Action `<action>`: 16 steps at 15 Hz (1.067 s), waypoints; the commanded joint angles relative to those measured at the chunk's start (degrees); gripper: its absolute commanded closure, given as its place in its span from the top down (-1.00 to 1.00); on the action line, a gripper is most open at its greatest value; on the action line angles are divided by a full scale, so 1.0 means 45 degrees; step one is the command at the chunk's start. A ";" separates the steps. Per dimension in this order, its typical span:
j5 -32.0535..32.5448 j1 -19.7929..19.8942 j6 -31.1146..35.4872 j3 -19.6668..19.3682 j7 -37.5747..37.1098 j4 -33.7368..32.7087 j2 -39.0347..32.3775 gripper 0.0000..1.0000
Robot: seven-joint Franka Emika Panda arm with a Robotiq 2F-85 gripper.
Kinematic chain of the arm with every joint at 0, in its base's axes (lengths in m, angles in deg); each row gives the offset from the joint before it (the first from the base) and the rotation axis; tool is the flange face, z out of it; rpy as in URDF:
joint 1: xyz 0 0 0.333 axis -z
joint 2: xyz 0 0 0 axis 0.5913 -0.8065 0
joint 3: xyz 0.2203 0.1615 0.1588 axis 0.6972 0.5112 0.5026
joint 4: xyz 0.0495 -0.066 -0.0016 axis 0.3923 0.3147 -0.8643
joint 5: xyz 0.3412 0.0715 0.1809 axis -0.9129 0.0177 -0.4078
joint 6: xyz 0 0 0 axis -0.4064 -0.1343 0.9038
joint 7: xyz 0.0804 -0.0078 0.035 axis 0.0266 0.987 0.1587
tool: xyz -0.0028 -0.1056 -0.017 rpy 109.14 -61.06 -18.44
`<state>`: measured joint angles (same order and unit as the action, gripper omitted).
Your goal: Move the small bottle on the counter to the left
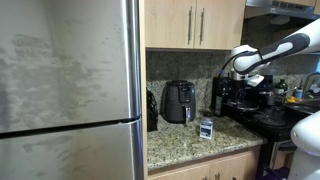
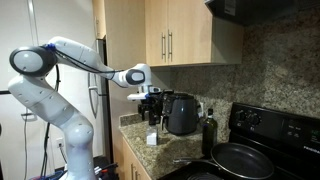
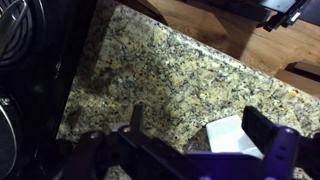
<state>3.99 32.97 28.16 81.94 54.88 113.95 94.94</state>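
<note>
The small bottle [image 1: 206,128] stands on the speckled granite counter [image 1: 185,145] in front of the black air fryer [image 1: 179,101]. It also shows in an exterior view [image 2: 152,138]. My gripper [image 2: 150,102] hangs open in the air above it, apart from it, and also shows in an exterior view [image 1: 252,76]. In the wrist view the bottle's pale top [image 3: 233,136] lies below, close to the right finger of the open gripper [image 3: 200,130]. The granite counter [image 3: 170,70] fills the middle of that view.
A dark coffee maker [image 1: 228,95] stands beside the air fryer. The black stove [image 2: 262,140] carries a frying pan [image 2: 240,160], with a tall dark bottle [image 2: 208,131] at its edge. A steel fridge [image 1: 70,90] bounds the counter's other end. Wooden cabinets [image 1: 195,22] hang overhead.
</note>
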 commanded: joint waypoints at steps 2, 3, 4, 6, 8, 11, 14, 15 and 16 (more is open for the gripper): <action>-0.0157 0.0179 -0.0042 0.0033 0.0546 -0.0116 -0.0315 1.00; -0.0351 -0.0057 0.0434 -0.0170 0.1086 -0.0126 -0.0545 1.00; -0.0633 -0.0172 0.0941 -0.0426 0.1529 0.0061 -0.0285 1.00; -0.1294 -0.0140 0.2056 -0.1129 0.2446 0.0139 -0.0104 1.00; -0.2153 0.0101 0.2759 -0.2428 0.3750 0.0052 -0.0148 1.00; -0.2095 0.0495 0.2324 -0.2490 0.3970 -0.0044 -0.0198 1.00; -0.2294 0.0373 0.1699 -0.3056 0.4973 -0.0321 -0.0439 1.00; -0.2641 -0.0460 0.2240 -0.2821 0.5254 -0.0416 -0.1605 1.00; -0.2866 -0.0826 0.2594 -0.2258 0.5169 -0.0283 -0.1671 1.00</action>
<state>-5.41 33.48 37.65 67.67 75.95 113.81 94.16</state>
